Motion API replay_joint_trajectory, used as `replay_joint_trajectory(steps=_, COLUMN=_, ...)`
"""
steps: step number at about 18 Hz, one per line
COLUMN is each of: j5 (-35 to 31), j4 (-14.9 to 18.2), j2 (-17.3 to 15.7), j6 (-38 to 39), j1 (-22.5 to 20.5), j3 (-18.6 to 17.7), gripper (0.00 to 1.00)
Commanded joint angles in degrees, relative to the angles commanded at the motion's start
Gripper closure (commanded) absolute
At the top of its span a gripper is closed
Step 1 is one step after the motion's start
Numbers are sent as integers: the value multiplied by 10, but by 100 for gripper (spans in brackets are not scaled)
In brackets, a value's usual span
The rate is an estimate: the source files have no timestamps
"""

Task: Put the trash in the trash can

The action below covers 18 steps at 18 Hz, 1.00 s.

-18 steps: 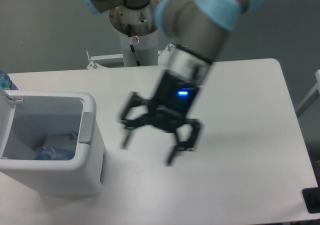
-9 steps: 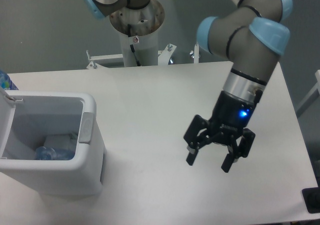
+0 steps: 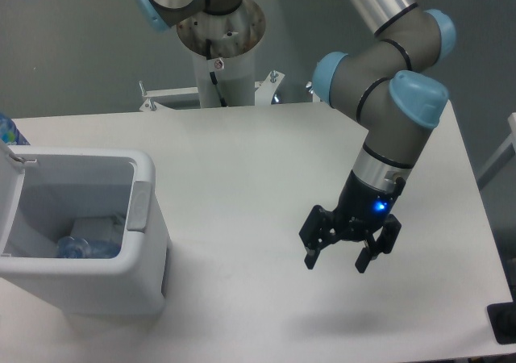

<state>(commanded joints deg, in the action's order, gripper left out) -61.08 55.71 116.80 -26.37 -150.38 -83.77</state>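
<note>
The white trash can (image 3: 149, 218) stands at the table's left front, its grey inside showing. At its bottom lies the clear plastic bottle (image 3: 81, 248) with a bit of blue on it, and a pale wrinkly piece (image 3: 101, 227) rests beside it. My gripper (image 3: 336, 262) hangs over the bare tabletop well to the right of the can, open, with nothing between its fingers. A blue light glows on its black body.
A blue multicoloured packet (image 3: 8, 129) peeks in at the left edge behind the can. The arm's base column (image 3: 218, 56) rises behind the table's far edge. A dark object (image 3: 504, 323) sits at the right front corner.
The gripper swung from the table's middle next to the can to the right side, then kept moving down toward the table. It stayed open and empty.
</note>
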Motion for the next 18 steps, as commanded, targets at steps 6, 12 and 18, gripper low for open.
replay_joint_trajectory(steps=6, j5=-110, j4=13, j2=-10, j6=-36, j1=25, j3=-35, gripper=0)
replay_joint_trajectory(steps=12, j5=-219, j4=18, j2=-14, j6=-181, j1=20, j3=-38, gripper=0)
replay_joint_trajectory(steps=18, j5=-286, j4=9, j2=-16, j6=-254, j1=11, j3=-23, gripper=0)
